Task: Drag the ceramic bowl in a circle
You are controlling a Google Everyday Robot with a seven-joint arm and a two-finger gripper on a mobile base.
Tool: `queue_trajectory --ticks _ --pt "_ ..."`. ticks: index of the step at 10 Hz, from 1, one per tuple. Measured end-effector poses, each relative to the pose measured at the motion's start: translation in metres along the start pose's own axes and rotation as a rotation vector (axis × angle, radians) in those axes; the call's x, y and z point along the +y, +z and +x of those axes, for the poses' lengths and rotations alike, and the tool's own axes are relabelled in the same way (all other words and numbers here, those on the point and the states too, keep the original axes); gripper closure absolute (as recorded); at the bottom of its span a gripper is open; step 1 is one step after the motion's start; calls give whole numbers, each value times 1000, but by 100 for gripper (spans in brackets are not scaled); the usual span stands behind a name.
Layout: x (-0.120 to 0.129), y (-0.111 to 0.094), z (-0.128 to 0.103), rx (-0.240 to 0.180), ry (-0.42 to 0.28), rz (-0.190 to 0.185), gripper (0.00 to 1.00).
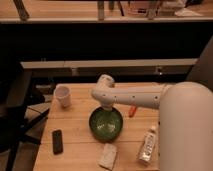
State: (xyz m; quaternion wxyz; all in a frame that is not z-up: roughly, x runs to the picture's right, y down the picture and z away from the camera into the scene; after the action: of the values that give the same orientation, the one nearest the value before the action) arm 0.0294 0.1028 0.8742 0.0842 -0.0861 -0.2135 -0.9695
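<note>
One arm [150, 96], white and thick, is seen reaching in from the right across the wooden table [75, 125], and the gripper [109, 106] is positioned at the far rim of the ceramic bowl [104, 128], pointed down into it. The gripper is largely hidden beneath the rounded wrist housing, so whether it is wide, narrow or clamped on the rim cannot be told; contact with the bowl appears likely but is not confirmed. The ceramic bowl is located near the middle of the table, upright, with its green glossy inside turned toward the camera. A white cup [62, 96] is set upright toward the far left corner, well apart from the bowl. A flat black device [58, 141] is laid near the front left edge. A pale folded cloth [108, 156] is placed just in front of the bowl. A small bottle [147, 146] is found at the front right, and a small orange object [132, 111] is visible beside the bowl under the arm.
</note>
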Motion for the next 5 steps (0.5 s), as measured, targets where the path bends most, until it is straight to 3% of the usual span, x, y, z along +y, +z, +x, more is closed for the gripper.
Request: queue_trajectory --ticks 5 --pt "1 -1 -2 8 -37 0 99"
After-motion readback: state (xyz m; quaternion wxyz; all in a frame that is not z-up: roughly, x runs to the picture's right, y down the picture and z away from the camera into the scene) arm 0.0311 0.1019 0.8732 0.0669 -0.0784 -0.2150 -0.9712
